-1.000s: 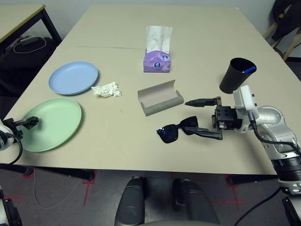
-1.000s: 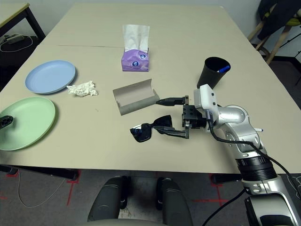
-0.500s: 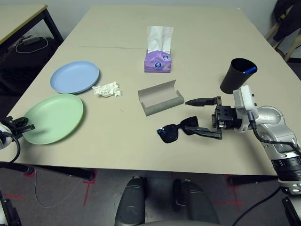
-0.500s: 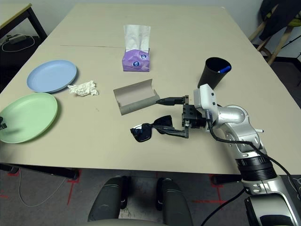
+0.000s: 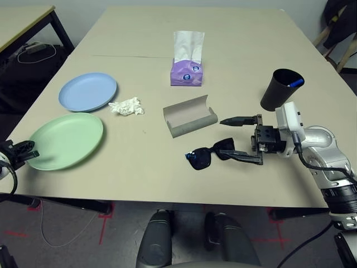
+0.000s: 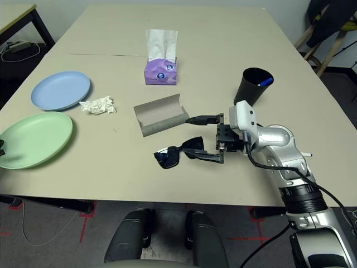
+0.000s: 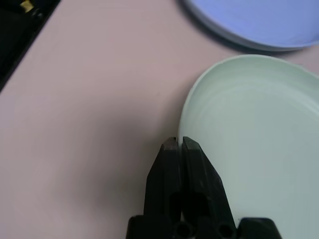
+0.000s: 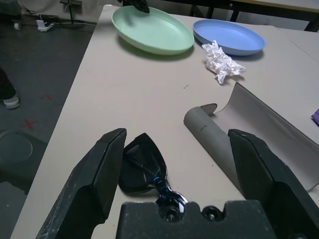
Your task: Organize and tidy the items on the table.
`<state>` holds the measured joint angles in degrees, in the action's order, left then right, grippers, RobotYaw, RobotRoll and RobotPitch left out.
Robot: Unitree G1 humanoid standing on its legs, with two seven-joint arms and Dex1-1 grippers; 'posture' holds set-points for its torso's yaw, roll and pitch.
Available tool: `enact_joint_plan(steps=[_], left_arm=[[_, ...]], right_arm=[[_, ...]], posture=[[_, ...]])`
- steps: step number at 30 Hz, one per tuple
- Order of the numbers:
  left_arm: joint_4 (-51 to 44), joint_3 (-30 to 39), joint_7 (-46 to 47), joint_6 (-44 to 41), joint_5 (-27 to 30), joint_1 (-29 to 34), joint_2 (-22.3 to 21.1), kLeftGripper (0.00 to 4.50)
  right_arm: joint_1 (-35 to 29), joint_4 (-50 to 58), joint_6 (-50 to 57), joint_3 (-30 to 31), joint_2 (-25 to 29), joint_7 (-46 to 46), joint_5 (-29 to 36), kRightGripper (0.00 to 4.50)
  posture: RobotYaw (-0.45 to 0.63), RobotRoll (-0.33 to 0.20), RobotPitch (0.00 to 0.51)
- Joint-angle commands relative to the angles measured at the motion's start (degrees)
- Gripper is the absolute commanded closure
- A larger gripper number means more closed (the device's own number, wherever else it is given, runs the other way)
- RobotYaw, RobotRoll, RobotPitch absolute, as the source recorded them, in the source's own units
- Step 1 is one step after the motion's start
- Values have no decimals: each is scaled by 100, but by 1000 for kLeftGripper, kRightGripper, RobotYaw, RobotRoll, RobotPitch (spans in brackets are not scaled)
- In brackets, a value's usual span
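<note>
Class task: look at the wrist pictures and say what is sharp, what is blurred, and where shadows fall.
Left wrist view: the left gripper is sharp, the green plate soft, a faint shadow on the table beside it. Right wrist view: the near fingers are sharp, the tissue wad crisp.

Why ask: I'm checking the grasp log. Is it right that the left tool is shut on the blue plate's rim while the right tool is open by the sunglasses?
Not quite: the left tool is shut on the green plate, as the left wrist view shows. The right tool is open by the sunglasses.
</note>
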<state>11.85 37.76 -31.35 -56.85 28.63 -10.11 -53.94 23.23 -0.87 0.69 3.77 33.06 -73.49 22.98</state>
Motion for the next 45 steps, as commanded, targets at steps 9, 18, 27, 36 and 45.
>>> enact_joint_plan(steps=[9, 18, 27, 36, 45], left_arm=[[-647, 598, 601, -583, 422, -533, 317, 4474], [763, 119, 1164, 262, -45, -2051, 305, 4474], [2129, -554, 2368, 1939, -744, -3476, 1253, 4474], [3671, -752, 3070, 3276, -1049, -4356, 1660, 4474], [4280, -675, 3879, 4170, -1118, -4671, 1666, 4474]], right_arm=[[-8, -44, -57, 45, 1, -39, -18, 0], [-11, 14, -41, 45, -17, 8, -27, 0], [42, 79, 46, 22, -60, 189, -32, 0], [-27, 107, 607, -360, -454, 1220, 225, 0], [-213, 476, 836, -378, -609, 1577, 342, 0]], posture=[[138, 0, 132], [133, 0, 132], [125, 0, 132], [117, 0, 133], [116, 0, 132]])
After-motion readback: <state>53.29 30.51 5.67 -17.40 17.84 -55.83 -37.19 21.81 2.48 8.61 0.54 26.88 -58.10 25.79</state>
